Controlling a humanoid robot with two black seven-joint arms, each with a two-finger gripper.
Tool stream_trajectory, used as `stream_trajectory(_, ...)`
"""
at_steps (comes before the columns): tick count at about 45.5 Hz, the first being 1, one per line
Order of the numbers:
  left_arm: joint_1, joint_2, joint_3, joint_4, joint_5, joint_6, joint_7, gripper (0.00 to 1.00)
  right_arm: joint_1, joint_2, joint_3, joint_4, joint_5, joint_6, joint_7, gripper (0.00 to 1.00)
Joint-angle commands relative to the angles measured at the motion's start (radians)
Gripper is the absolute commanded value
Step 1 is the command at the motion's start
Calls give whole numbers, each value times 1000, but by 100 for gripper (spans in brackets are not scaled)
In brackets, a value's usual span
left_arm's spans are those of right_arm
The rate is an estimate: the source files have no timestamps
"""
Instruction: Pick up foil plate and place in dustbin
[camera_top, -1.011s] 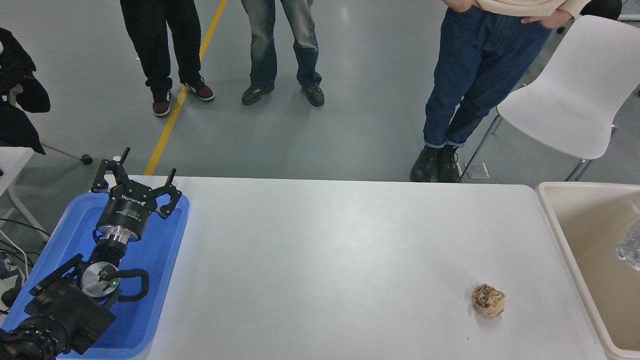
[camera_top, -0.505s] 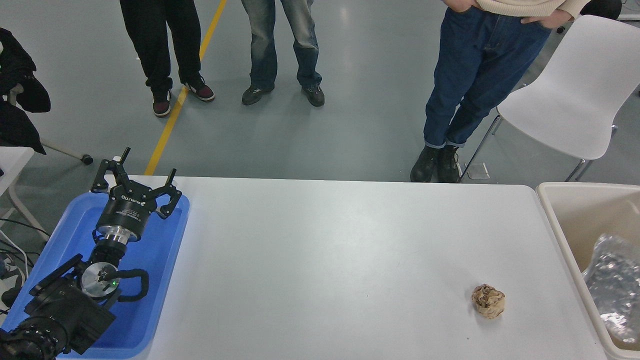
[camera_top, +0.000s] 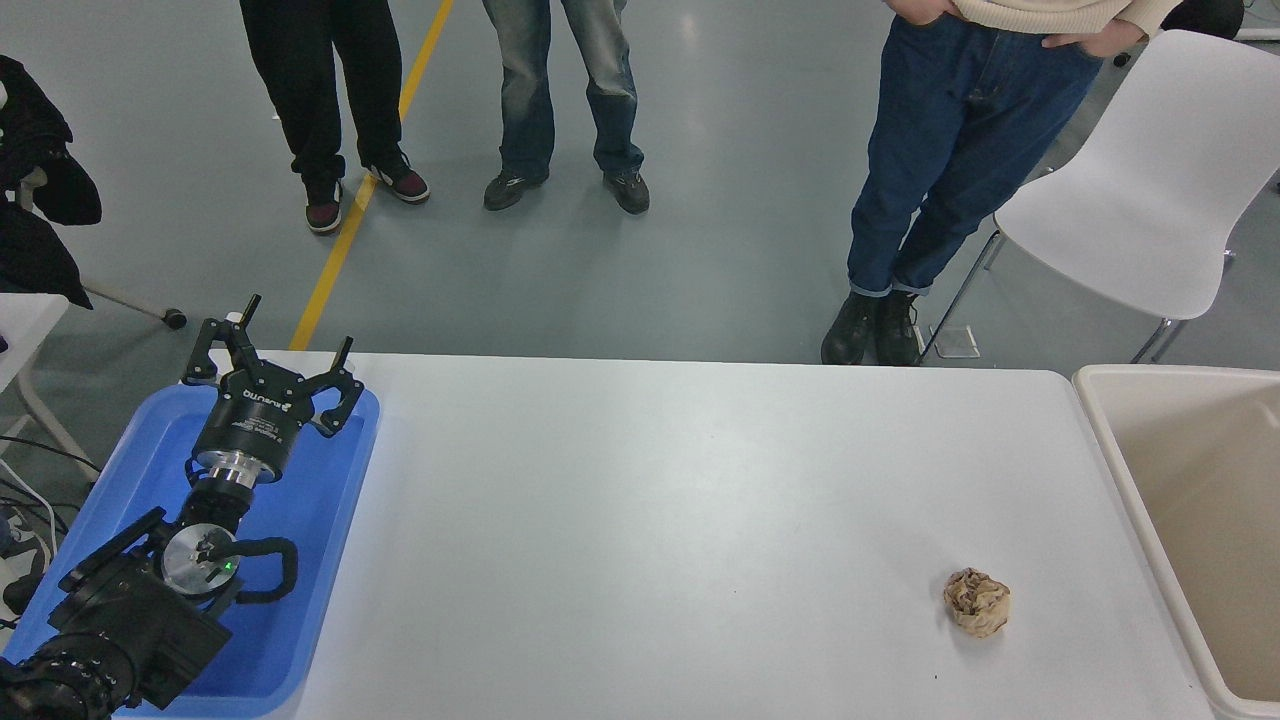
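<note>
The beige dustbin (camera_top: 1130, 465) stands at the table's right end, cut off by the picture's right edge; its tan inside shows nothing where it is visible. The foil plate is out of view. My left gripper (camera_top: 292, 326) is parked open over the blue tray at the lower left, with nothing between its fingers. The right arm and its gripper do not appear in the head view.
A small crumpled brown paper ball (camera_top: 977, 601) lies on the white table (camera_top: 650, 520) near the dustbin. A blue tray (camera_top: 320, 480) lies under the left arm. Three people stand beyond the far edge, and a white chair (camera_top: 1150, 170) is at the upper right.
Half a second ago crinkled silver foil showed inside the dustbin at the right edge, larger than a second ago; now it is gone from view. The left arm and the paper ball have not moved.
</note>
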Motion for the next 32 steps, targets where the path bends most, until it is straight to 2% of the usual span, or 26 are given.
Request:
stream_trajectory(1, 0, 0, 0, 1, 0, 0, 2, 100, 131, -149, -3, 329, -96, 8, 0, 100)
stream_trajectory(7, -1, 0, 0, 1, 0, 0, 2, 100, 217, -256, -4, 570, -231, 20, 1, 100)
stream_trajectory(12, -1, 0, 0, 1, 0, 0, 2, 100, 274, -309, -6, 716, -285, 23, 0, 100)
stream_trajectory(25, -1, 0, 0, 1, 0, 0, 2, 100, 326, -324, -41, 920, -290, 25, 0, 100)
stream_trajectory(32, -1, 0, 0, -1, 0, 0, 2, 100, 438, -298, -170, 966, -285, 60, -2, 100)
